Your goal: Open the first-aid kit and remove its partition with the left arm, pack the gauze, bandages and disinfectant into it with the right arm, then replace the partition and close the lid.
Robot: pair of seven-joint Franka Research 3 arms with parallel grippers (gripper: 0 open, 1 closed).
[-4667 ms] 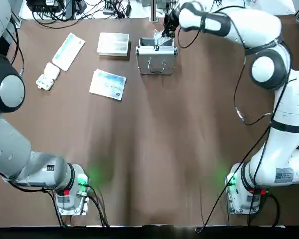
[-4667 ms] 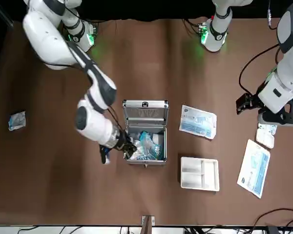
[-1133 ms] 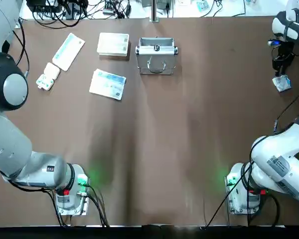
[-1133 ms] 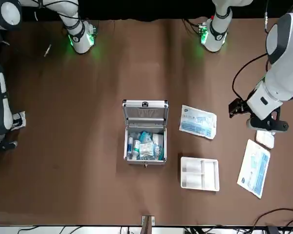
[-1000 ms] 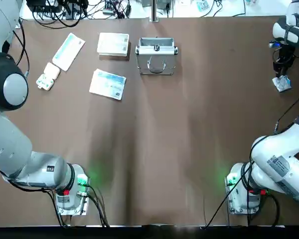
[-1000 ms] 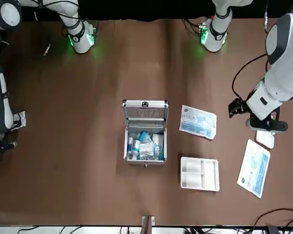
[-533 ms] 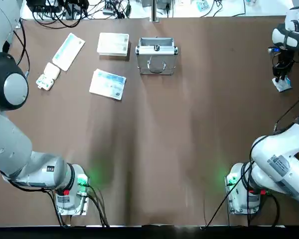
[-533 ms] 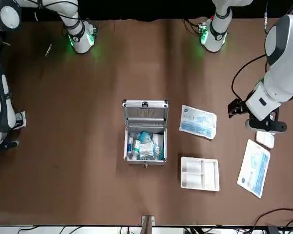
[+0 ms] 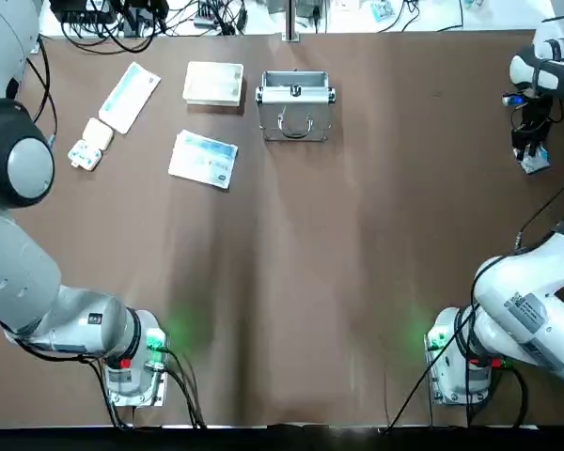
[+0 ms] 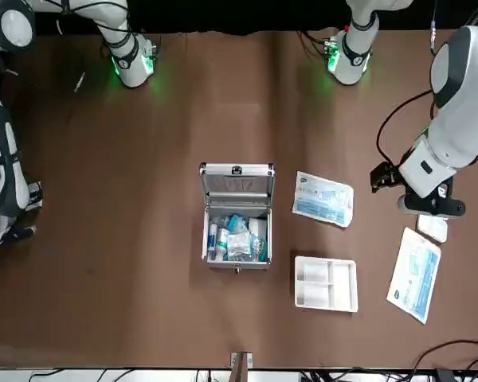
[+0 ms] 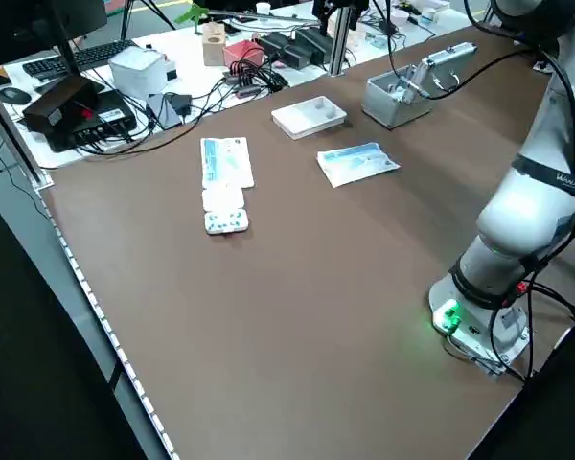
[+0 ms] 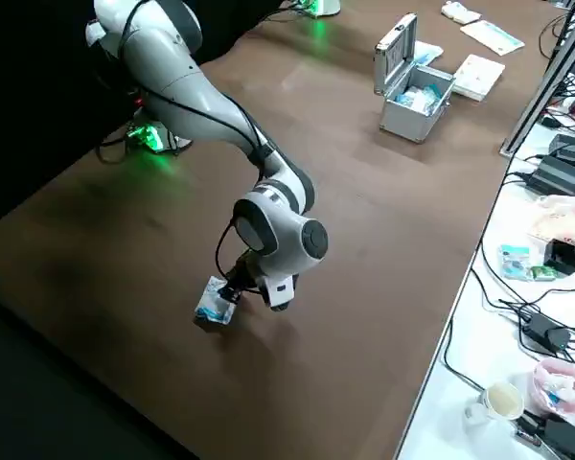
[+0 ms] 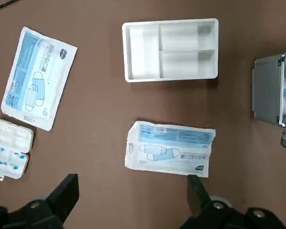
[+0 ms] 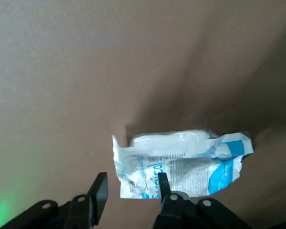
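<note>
Fingers (image 14: 99,193) of the right gripper (image 14: 128,191) are spread apart, hovering right over a white-blue packet (image 14: 181,164) at the table (image 9: 357,235) edge. Left gripper (image 13: 133,200) is open too, high above the table. First-aid kit (image 10: 237,231) sits open mid-table with its lid (image 10: 237,185) up and supplies inside.

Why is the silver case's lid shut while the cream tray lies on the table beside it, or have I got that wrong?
One slip: the lid stands open, as the front view shows, with packets inside the first-aid kit. The partition does lie on the table beside it.
</note>
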